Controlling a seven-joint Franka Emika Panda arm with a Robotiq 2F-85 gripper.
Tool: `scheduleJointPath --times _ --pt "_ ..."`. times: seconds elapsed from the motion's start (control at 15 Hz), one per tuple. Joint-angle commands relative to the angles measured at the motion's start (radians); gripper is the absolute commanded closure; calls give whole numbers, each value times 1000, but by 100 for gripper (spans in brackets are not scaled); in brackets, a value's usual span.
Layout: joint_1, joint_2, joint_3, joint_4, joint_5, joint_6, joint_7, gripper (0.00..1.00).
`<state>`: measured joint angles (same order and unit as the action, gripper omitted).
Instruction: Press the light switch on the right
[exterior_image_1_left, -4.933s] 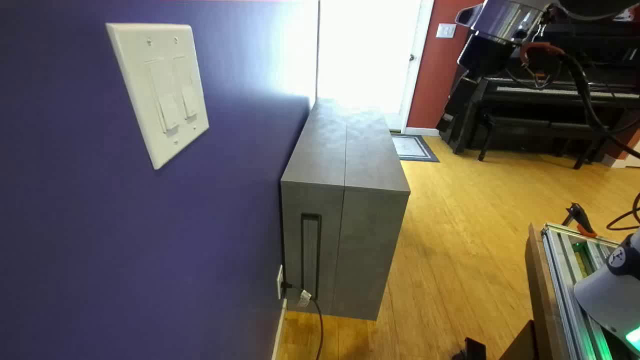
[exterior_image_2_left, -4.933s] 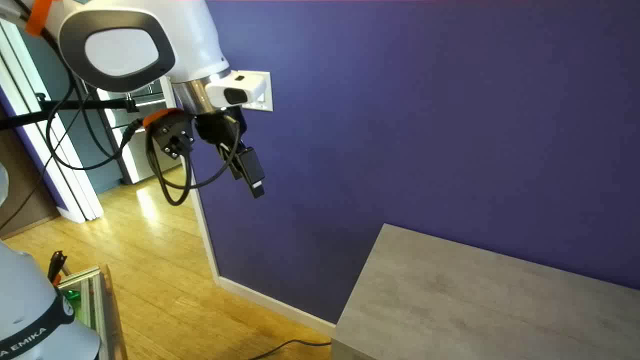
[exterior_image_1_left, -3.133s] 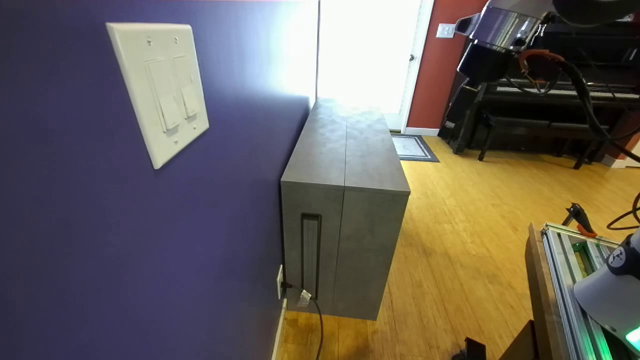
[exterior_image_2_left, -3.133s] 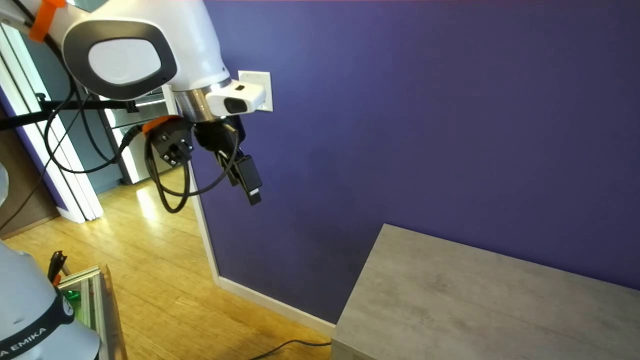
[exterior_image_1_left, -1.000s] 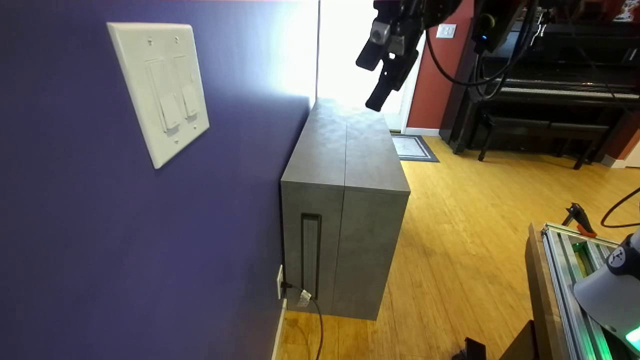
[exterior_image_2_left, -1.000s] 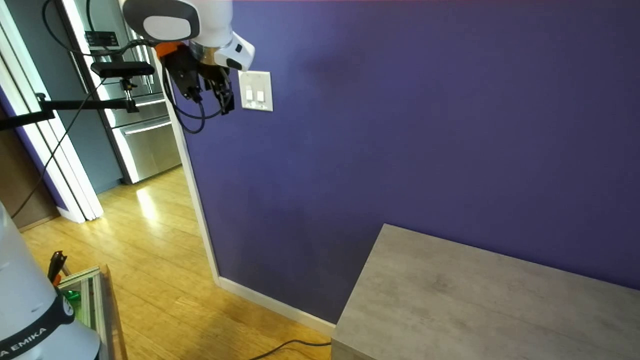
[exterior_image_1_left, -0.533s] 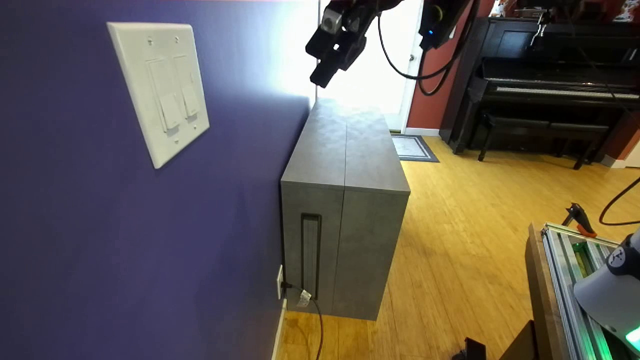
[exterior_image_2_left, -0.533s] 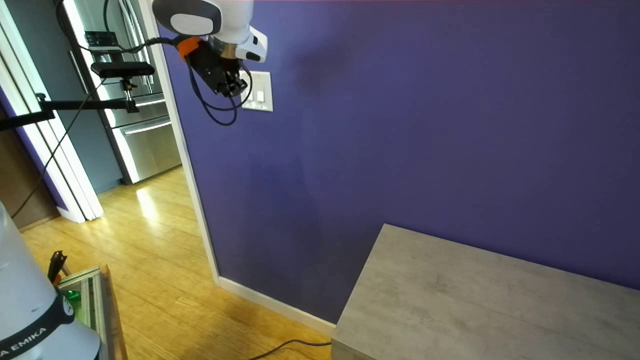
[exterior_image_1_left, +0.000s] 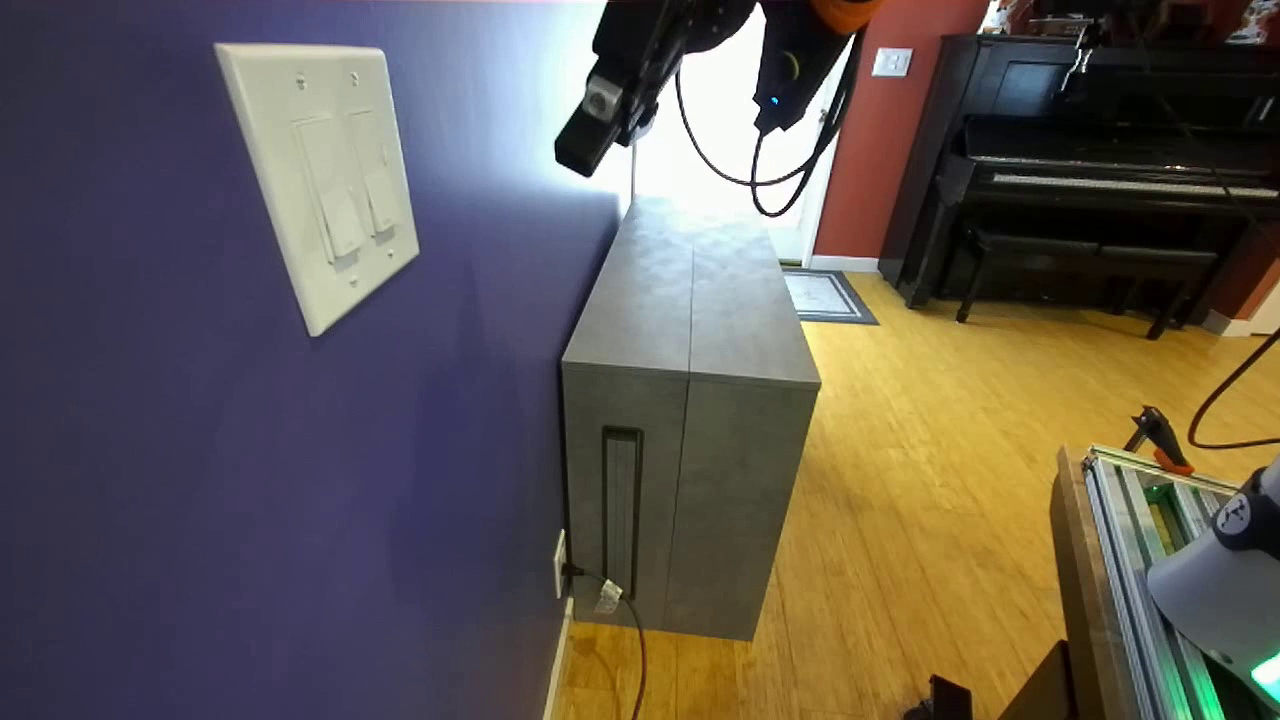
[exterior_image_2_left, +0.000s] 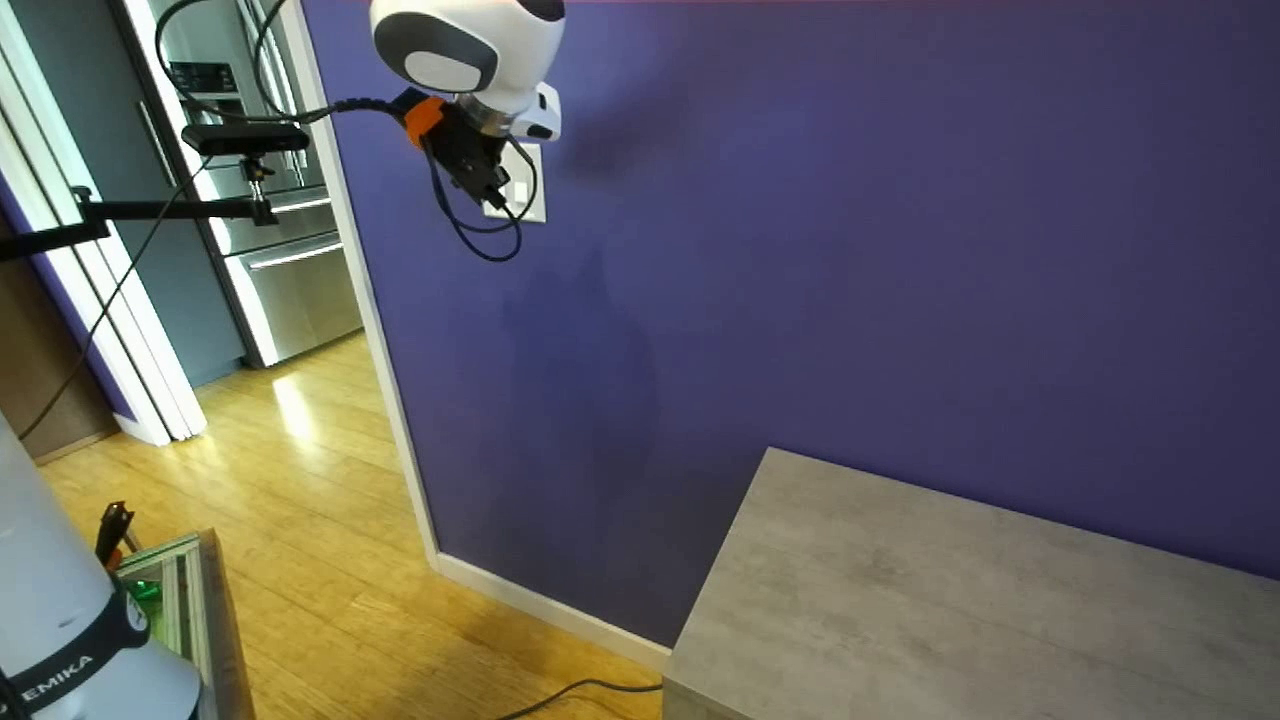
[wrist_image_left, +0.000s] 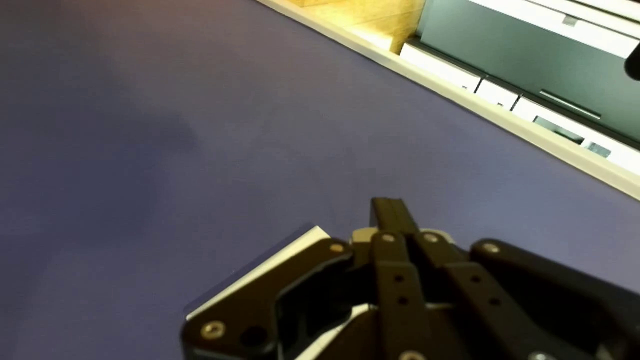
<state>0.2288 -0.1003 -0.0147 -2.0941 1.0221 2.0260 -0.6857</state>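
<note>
The cream-white double wall plate (exterior_image_1_left: 330, 292) is fixed to the purple wall. Its right-hand paddle, the light switch (exterior_image_1_left: 380, 198), sits beside a matching left-hand paddle (exterior_image_1_left: 338, 205). My gripper (exterior_image_1_left: 577, 150) points down towards the wall, to the right of the plate in this exterior view and apart from it. In an exterior view the wrist partly covers the plate, and the light switch (exterior_image_2_left: 521, 192) shows beside the gripper body. From the wrist, the fingertips meet with nothing between them; the wall plate (wrist_image_left: 252, 278) lies behind the fingers (wrist_image_left: 395, 212), its paddles hidden.
A grey cabinet (exterior_image_1_left: 690, 300) stands against the purple wall (exterior_image_2_left: 850, 250), below the gripper. Black cable loops (exterior_image_1_left: 775, 185) hang from the wrist. A camera arm (exterior_image_2_left: 175, 208) reaches in by the doorway. A dark piano (exterior_image_1_left: 1100, 150) is in the background.
The gripper has gone from open to shut. It has moved left, closer to the wall plate, in an exterior view; the arm has shifted up in front of the plate when seen from the robot's side.
</note>
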Motion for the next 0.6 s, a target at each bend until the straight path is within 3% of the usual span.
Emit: scheduleJointPath --times 0.0,0.4,0.47,0.53 --pt "-54 83 34 94 32 -52 -35 100" --pt "-91 172 58 203 28 -114 -38 100" --pt "-89 135 65 148 1 -63 -20 99" --pt "-93 146 67 164 0 -77 -20 99"
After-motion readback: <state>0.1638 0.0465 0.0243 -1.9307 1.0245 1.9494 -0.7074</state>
